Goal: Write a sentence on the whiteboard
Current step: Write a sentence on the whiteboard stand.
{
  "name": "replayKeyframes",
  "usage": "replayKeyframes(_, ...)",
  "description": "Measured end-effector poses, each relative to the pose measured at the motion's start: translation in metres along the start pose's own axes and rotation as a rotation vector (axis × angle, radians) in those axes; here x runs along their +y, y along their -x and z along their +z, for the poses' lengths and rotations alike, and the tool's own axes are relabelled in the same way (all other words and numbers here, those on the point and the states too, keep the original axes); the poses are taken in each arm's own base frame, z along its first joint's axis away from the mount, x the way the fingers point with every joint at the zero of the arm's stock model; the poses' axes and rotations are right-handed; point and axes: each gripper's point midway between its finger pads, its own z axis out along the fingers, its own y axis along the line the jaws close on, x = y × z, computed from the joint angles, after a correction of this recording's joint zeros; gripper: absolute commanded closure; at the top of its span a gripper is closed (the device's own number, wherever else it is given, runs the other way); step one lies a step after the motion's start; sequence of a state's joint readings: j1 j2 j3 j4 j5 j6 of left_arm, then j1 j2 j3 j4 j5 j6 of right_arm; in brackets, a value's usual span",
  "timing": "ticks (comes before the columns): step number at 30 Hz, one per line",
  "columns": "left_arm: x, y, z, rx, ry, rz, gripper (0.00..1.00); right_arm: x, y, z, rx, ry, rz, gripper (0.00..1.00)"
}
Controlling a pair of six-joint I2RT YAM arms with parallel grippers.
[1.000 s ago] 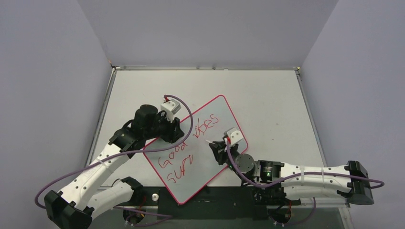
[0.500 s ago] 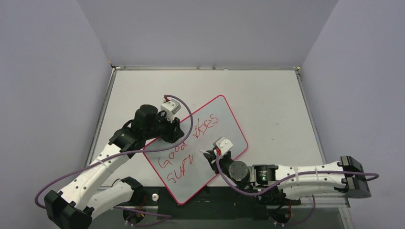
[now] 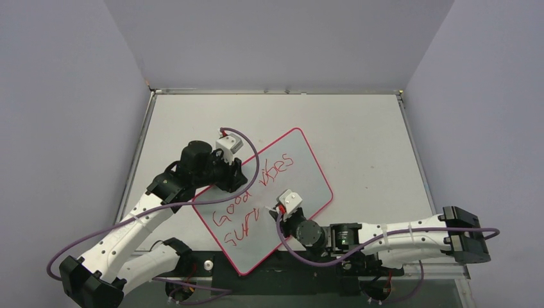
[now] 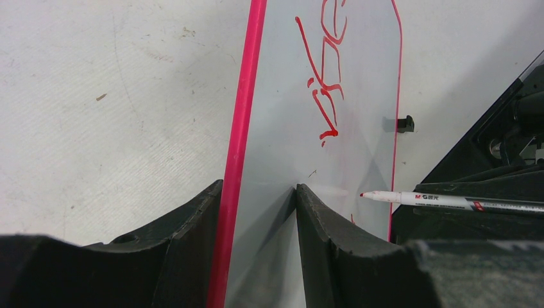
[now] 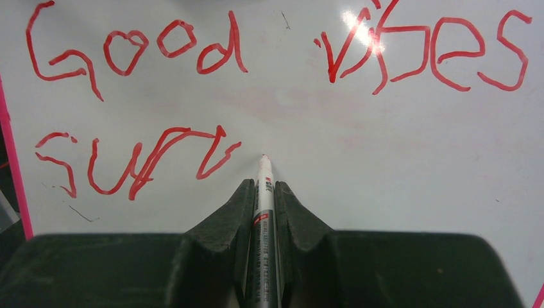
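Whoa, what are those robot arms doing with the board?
They are writing on a whiteboard. The left hand grips its pink edge, holding it up above the table. The right hand holds a marker, with the tip at the board just after the last red letters. The sentence reads "Good vibes" on top and something like "surf" underneath, so the second line looks unfinished.
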State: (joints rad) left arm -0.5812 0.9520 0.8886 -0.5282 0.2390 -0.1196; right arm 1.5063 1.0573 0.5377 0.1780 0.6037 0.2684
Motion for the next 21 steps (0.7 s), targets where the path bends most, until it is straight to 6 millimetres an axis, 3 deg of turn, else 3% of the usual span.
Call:
replayKeyframes(4, 0.0003, -0.0001, 0.0, 0.0, 0.001, 0.001, 1.0, 0.0001, -0.0085, 0.0039, 0.022, -0.01, -0.019, 1.0)
replayKeyframes(21, 0.0007, -0.0002, 0.0002, 0.001, 0.004, 0.0, 1.0, 0.0003, -0.006, 0.0065, 0.013, -0.021, -0.016, 1.0)
